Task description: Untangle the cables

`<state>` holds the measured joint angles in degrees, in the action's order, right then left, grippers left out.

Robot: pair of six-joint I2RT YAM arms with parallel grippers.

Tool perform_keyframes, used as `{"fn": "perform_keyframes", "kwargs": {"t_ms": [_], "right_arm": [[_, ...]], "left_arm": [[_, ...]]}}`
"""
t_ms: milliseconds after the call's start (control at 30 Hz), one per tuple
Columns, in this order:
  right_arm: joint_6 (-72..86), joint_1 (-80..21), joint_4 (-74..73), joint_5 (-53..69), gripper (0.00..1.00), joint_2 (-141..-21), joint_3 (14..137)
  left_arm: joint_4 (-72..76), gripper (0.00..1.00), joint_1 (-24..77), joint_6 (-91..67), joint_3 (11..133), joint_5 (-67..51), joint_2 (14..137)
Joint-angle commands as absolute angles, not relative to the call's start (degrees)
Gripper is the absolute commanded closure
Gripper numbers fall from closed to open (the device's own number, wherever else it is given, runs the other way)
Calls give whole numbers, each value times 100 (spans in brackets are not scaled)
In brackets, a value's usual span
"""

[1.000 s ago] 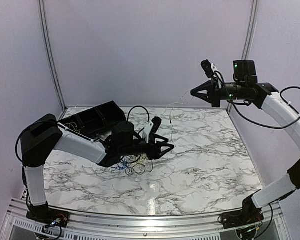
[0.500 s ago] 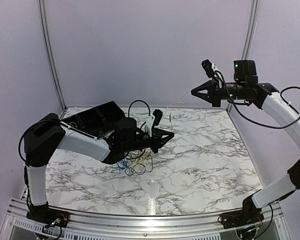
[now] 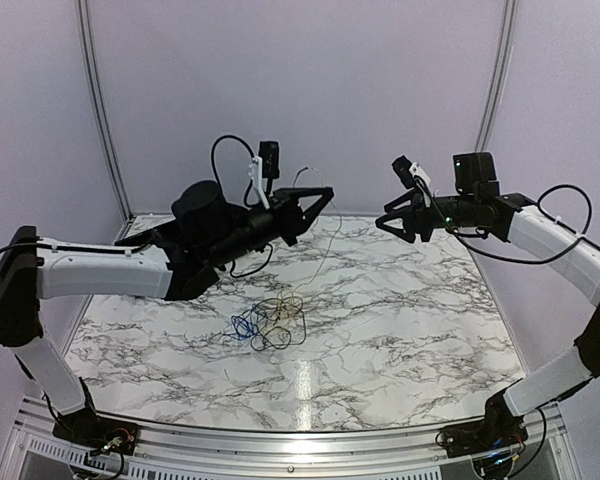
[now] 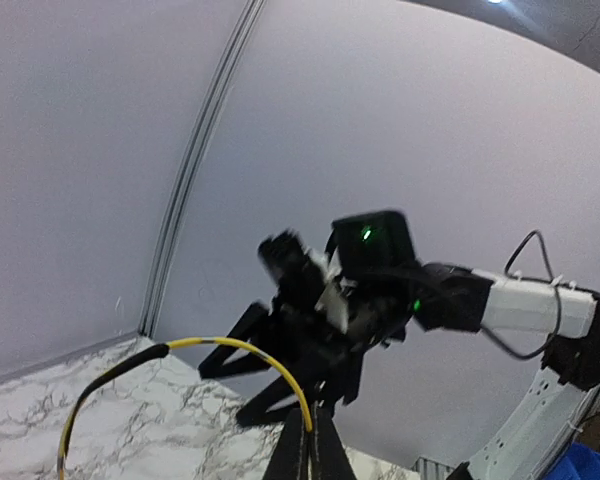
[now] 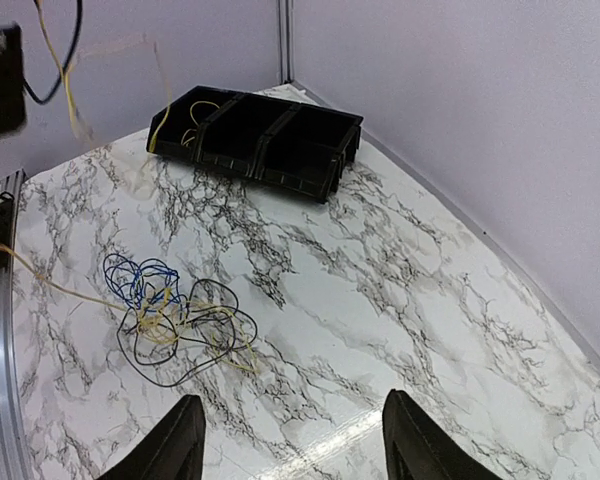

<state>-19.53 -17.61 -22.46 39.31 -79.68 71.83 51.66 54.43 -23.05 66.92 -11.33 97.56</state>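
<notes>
Looking down from above, we see the left gripper (image 3: 323,194) held high over the marble table (image 3: 410,330), its jaws pressed together on a yellow cable (image 4: 242,346). In the left wrist view that cable arcs up out of the closed fingertips and curves away to the left, where part of it turns black. A thin strand hangs from this gripper down toward the table. Facing it from the right, near but apart, is the right gripper (image 3: 383,222). Its jaws are spread and hold nothing, and its two fingers (image 5: 185,445) stand wide at the bottom of its own wrist view. A green light (image 4: 366,234) glows on that arm's wrist. The tangle of cables (image 5: 175,320) lies on the table below the left gripper, blue loops at one side, black and yellow ones knotted together beside them. A black tray (image 5: 280,172) with several compartments sits near the far corner, with a bit of yellow wire (image 5: 190,115) in its end compartment.
</notes>
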Motion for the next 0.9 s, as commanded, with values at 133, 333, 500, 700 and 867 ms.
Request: {"fn": "perform_keyframes", "kwargs": {"t_ms": [133, 333, 500, 700, 867], "right_arm": [[-1675, -1831, -1558, 4707, 36, -7967, 6752], [-2120, -2621, -1860, 4737, 34, -8209, 6808], [-2077, -3154, -1804, 4906, 27, -8551, 7033], [-2017, -3598, -1544, 4633, 20, -9042, 7478], [-1891, -3780, -912, 4616, 20, -9571, 7528]], "left_arm": [[3620, 100, 5517, -1580, 8053, -916, 8914], [3210, 100, 5511, -1372, 8516, -727, 8858], [2902, 100, 5512, -1060, 8896, -501, 8838], [2842, 100, 5517, -1103, 9040, -428, 8876], [2840, 100, 5511, -1312, 9155, -460, 8870]]}}
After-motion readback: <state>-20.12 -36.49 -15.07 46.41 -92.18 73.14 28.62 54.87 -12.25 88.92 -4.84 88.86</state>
